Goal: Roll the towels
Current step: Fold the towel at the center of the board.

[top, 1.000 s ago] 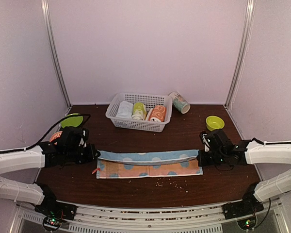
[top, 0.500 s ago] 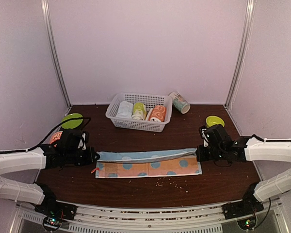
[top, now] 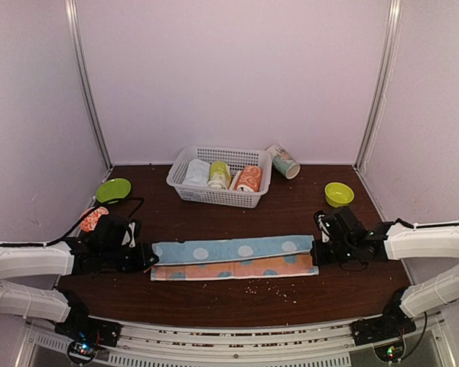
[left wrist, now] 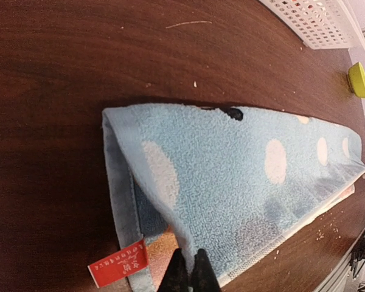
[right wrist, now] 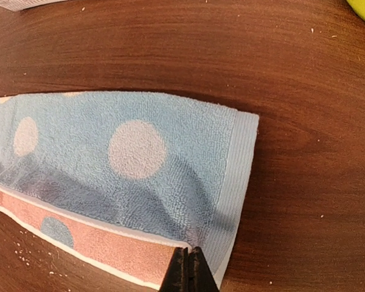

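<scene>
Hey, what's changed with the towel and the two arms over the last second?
The left gripper and the right gripper, both shut on the upper layer of the light blue towel, drew that layer toward the near edge of the table. The blue spotted side now covers most of the towel, leaving only an orange strip along the near side. The basket, the cup and the yellow-green bowl stayed put.

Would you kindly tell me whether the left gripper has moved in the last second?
Yes: gripping the blue towel, the left gripper has drawn away from the green plate, toward the near edge of the table.
</scene>
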`<act>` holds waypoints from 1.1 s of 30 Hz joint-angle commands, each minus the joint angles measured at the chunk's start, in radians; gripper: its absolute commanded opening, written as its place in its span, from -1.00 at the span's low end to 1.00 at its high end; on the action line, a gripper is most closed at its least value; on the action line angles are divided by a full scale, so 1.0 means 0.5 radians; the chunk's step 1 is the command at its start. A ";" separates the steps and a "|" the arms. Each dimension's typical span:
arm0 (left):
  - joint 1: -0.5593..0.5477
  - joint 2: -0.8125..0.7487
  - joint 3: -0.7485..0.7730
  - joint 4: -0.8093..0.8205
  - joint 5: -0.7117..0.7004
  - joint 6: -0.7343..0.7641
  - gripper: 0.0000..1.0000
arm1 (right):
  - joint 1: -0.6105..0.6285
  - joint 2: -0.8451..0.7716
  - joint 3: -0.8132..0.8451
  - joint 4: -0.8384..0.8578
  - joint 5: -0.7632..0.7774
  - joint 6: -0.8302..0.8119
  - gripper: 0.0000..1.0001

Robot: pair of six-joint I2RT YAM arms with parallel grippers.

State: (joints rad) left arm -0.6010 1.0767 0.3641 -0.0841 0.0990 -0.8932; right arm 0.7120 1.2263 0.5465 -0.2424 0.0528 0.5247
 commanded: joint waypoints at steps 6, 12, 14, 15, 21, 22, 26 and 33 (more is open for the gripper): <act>-0.032 -0.041 -0.047 0.109 0.088 -0.047 -1.00 | 0.006 -0.067 -0.056 -0.032 -0.001 0.022 -1.00; -0.034 -0.072 -0.052 0.070 0.069 -0.054 -1.00 | 0.014 -0.117 -0.065 -0.062 -0.021 0.027 -1.00; -0.035 -0.082 -0.056 0.072 0.069 -0.055 -1.00 | 0.019 -0.139 -0.070 -0.074 -0.030 0.028 -1.00; -0.035 -0.087 -0.059 0.071 0.067 -0.058 -1.00 | 0.022 -0.148 -0.071 -0.083 -0.042 0.025 -1.00; -0.037 -0.080 -0.061 0.056 0.074 -0.056 -1.00 | 0.038 -0.155 -0.085 -0.154 -0.083 0.011 -1.00; -0.039 -0.080 -0.062 0.053 0.075 -0.056 -1.00 | 0.041 -0.156 -0.087 -0.170 -0.088 0.013 -1.00; -0.037 -0.094 -0.077 0.040 0.074 -0.057 -1.00 | 0.054 -0.185 -0.100 -0.240 -0.115 0.020 -1.00; -0.038 -0.043 -0.090 0.072 0.072 -0.055 -1.00 | 0.072 -0.198 -0.098 -0.322 -0.154 0.004 -1.00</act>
State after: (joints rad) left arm -0.6170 1.0401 0.3286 -0.0776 0.1345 -0.9161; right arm 0.7414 1.1339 0.5060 -0.3565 -0.0166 0.5278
